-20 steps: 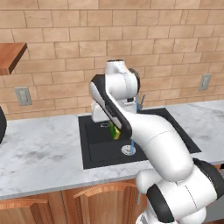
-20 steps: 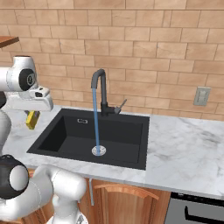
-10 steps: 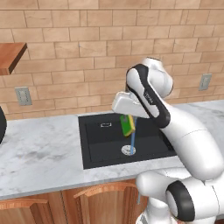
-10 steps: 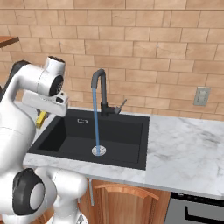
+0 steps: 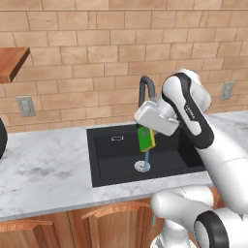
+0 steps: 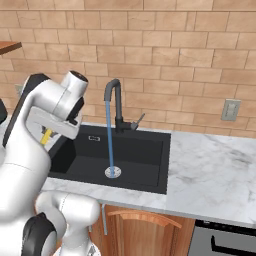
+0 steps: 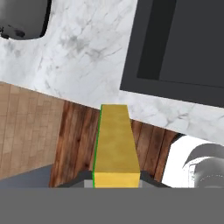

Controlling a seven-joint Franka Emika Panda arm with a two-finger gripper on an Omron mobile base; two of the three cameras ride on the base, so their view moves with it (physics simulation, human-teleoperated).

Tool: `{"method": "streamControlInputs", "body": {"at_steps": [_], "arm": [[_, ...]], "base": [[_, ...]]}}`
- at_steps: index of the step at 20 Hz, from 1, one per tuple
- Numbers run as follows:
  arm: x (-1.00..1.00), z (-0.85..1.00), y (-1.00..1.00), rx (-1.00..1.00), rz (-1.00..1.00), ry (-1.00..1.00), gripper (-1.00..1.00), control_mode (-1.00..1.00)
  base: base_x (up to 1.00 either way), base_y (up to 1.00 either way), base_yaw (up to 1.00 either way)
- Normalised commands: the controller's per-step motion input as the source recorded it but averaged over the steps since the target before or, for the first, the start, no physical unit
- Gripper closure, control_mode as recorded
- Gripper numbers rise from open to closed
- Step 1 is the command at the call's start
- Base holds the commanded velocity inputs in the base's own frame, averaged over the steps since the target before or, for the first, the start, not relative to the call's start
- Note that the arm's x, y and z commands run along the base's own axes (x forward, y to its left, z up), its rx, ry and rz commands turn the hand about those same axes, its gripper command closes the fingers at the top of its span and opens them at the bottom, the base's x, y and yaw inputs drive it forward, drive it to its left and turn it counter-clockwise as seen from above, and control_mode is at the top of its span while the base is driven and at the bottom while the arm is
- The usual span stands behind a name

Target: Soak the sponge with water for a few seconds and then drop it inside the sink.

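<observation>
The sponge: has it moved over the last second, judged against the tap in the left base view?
Yes. The sponge, clamped in the gripper, has swung right from the sink's left part to hang below the tap.

the sink (image 5: 111, 160) is matt black, with a shiny metal drain (image 6: 113, 172). the counter (image 5: 43, 169) looks like polished white marble with grey veins. the wall (image 6: 190, 60) is rough tan brick. the cabinet doors (image 6: 145, 232) are warm, smooth wood. the sponge (image 5: 146, 139) has a flat green face on a dull yellow layer. the water (image 6: 108, 135) is translucent pale blue.
</observation>
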Motion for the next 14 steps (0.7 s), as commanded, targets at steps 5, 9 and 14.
{"method": "streamControlInputs", "body": {"at_steps": [5,9,14], "arm": [[-0.22,0.04,-0.18,0.09,0.01,-0.03,1.00,-1.00],[-0.27,0.00,-0.30,0.02,0.00,-0.05,1.00,-1.00],[-0.24,0.00,-0.34,0.00,0.00,-0.12,1.00,-1.00]], "base": [[0.00,0.00,0.00],[0.00,0.00,0.00],[0.00,0.00,0.00]]}}
